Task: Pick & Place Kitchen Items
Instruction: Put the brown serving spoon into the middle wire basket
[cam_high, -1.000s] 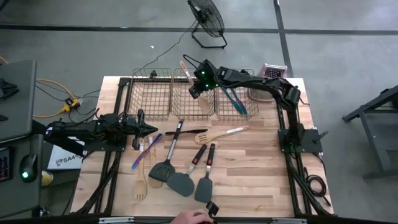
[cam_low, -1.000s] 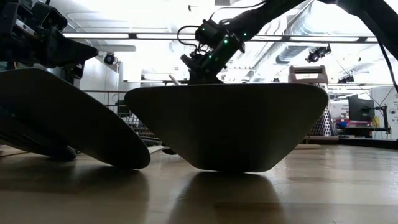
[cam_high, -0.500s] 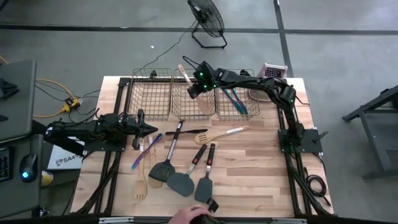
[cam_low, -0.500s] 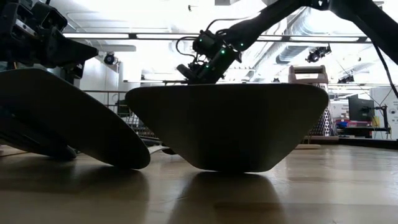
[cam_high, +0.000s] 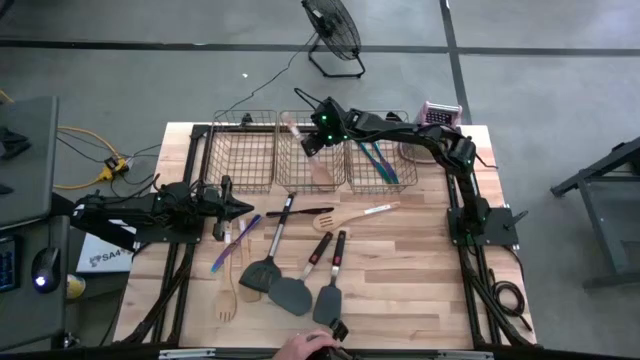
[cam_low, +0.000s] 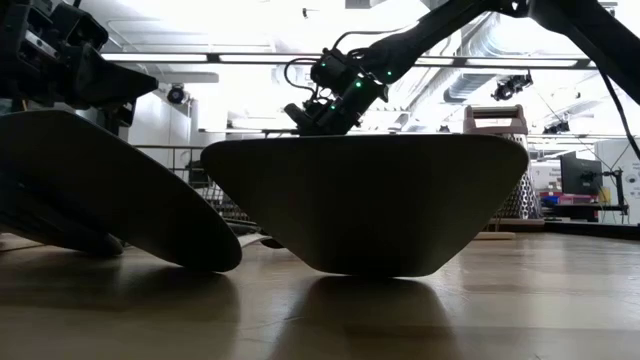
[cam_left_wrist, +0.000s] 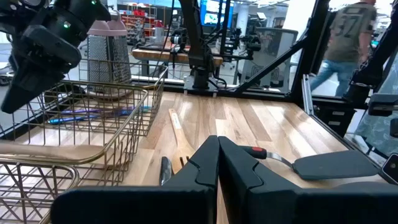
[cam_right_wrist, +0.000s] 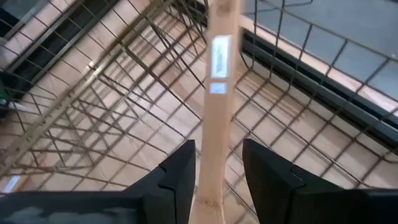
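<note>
A pale wooden spoon (cam_high: 305, 152) lies slanted in the middle wire basket (cam_high: 292, 172), with its handle end toward the far rim. My right gripper (cam_high: 312, 140) hangs open just above it, a finger on each side of the handle (cam_right_wrist: 216, 118). Teal and blue pieces (cam_high: 380, 160) lie in the right basket. Dark spatulas (cam_high: 292, 292), a wooden fork (cam_high: 228, 300), a wooden slotted turner (cam_high: 345, 217) and slim blue and purple pieces (cam_high: 225, 250) lie on the table. My left gripper (cam_left_wrist: 217, 165) waits shut at the table's left side. My right gripper's fingers (cam_right_wrist: 180, 177) stand on both sides of the wooden spoon's handle (cam_right_wrist: 214, 162), slanting down from above and lying across it. A narrow gap shows at the right finger. Whether the left finger touches the handle, I cannot tell.
A metal box grater (cam_high: 440, 113) stands at the far right corner, beside the right basket. The left basket (cam_high: 243, 150) stands beside the middle one. A person's hand (cam_high: 308, 348) shows at the near edge. Bare wood lies at the table's near right.
My right gripper has sunk a little toward the middle basket with the wooden spoon. The spoon's handle end has come down from above the far rim and now lies lower, along the basket.
</note>
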